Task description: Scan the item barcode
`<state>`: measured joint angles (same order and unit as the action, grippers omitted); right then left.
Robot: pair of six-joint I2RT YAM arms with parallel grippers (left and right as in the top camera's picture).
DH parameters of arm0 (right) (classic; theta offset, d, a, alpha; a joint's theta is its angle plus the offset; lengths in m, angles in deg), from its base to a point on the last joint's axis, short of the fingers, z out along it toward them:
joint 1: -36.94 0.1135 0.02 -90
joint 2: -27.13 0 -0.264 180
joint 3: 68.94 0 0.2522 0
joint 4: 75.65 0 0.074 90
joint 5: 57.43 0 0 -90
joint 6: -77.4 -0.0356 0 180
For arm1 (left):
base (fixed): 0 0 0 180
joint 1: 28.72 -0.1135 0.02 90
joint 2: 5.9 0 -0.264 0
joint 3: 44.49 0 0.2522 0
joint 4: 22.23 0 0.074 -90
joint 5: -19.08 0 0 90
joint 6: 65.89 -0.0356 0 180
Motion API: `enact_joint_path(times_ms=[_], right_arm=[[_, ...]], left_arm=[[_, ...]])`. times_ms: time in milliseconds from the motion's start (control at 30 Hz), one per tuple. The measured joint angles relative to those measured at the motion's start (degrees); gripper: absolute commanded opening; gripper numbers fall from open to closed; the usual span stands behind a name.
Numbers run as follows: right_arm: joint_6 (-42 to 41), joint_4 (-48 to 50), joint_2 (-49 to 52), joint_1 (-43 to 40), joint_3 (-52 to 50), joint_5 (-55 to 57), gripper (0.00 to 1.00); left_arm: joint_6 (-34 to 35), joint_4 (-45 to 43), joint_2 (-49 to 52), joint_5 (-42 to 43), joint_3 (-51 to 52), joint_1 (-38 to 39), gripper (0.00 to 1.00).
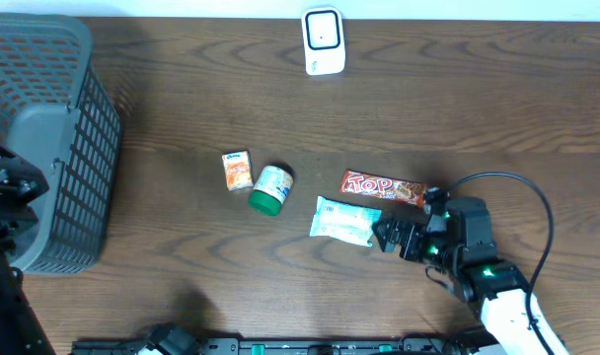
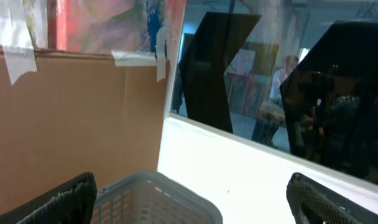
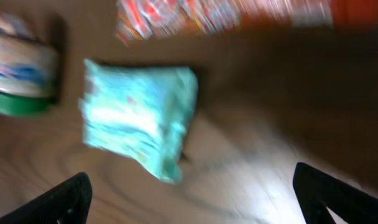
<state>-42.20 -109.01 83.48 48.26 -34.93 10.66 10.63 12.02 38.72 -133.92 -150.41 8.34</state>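
**Right end effector wide beside the packet; nothing held, scanner well away**

Desk (image 1: 182, 286): dark wood. It carries four loose items in a loose row, all lying flat and none touching. My judgement is that they are laid out so each can be picked singly.

Basket (image 1: 53, 148): grey mesh, well to the left of the right end effector and directly under the left one. It is probably the bin for scanned goods.

Right arm (image 1: 497, 296): enters from the near right corner, stretched low over the desk with the wrist pointing left.

Right end effector (image 1: 389, 237): the jaws stand wide with nothing between them. The wrist view is blurred.

Left arm (image 1: 4, 197): parked at the desk's left edge.

Left end effector (image 2: 190, 180): jaws wide and empty, raised and facing the room above the basket rim.

Bar (image 1: 383, 185): red wrapper, just beyond the right end effector.

Packet (image 1: 345, 219): pale blue, on the desk just ahead of the right fingertips and not gripped. I judge it the item to scan.

Scanner (image 1: 323, 39): white, upright at the far edge, well apart from the right end effector.

Tub (image 1: 271, 189): green-lidded, on its side beyond the packet.

Box (image 1: 238, 170): orange, farthest left.
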Motion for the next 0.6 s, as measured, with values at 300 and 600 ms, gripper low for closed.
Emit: enact_joint_path(times_ms=[300,600], right_arm=[[1.8,6.2,13.8,1.3,1.8,-2.7,0.99],[0.2,19.3,29.6,7.0,7.3,-9.5,0.59]], left_arm=[[6.6,3.1,0.0,0.0,0.0,0.0,0.98],[7.7,3.1,0.0,0.0,0.0,0.0,0.98]])
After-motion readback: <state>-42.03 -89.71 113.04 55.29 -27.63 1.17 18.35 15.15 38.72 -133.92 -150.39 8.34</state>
